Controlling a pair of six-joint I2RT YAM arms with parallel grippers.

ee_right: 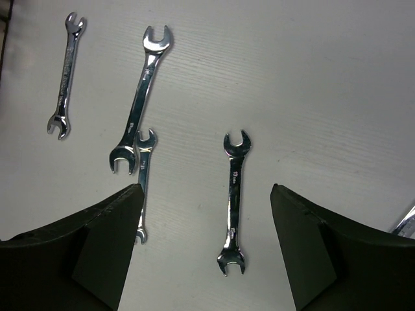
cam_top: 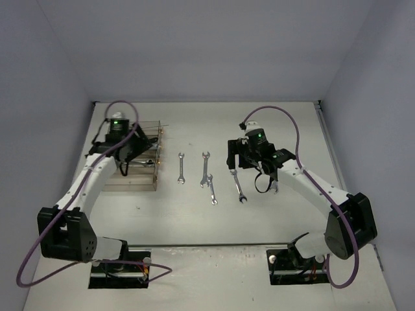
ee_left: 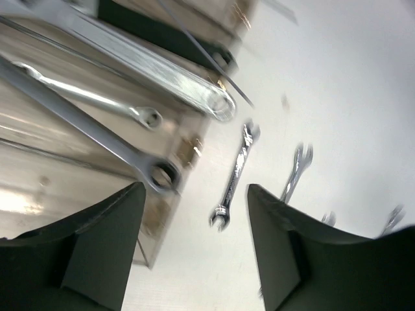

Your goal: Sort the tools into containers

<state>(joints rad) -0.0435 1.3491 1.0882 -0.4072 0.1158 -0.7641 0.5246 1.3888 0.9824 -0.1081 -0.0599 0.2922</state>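
**1.** My left gripper (cam_top: 123,163): jaws parted, nothing between the fingers (ee_left: 97,253). It hangs above the clear plastic bins (cam_top: 141,184), which stand at the left side of the white table (cam_top: 194,220)

**2.** Bin contents, seen from my left wrist: 3 silver wrenches lying lengthwise
- a broad wrench (ee_left: 149,65)
- a slim wrench (ee_left: 91,97) with a small ring end
- a long ring-ended wrench (ee_left: 84,129), its ring close to the bin's end wall

**3.** My right gripper (ee_right: 204,191): jaws wide, holding nothing. It hovers over the middle-right of the table, well apart from the bins

**4.** Loose tools on the table, seen from my right wrist: 4 open-ended silver wrenches, all flat
- a centre wrench (ee_right: 233,201), lying in the gap between my 2 fingers and clear of both
- a large wrench (ee_right: 142,97), to its left
- a small wrench (ee_right: 142,188), its head just beside the large one's lower head and its tail partly hidden by 1 finger; I cannot tell whether the 2 touch
- a short wrench (ee_right: 65,78), farthest left and nearest the bins

**5.** A silver tip (ee_right: 405,221) at the right edge of that view: too little shows to name it
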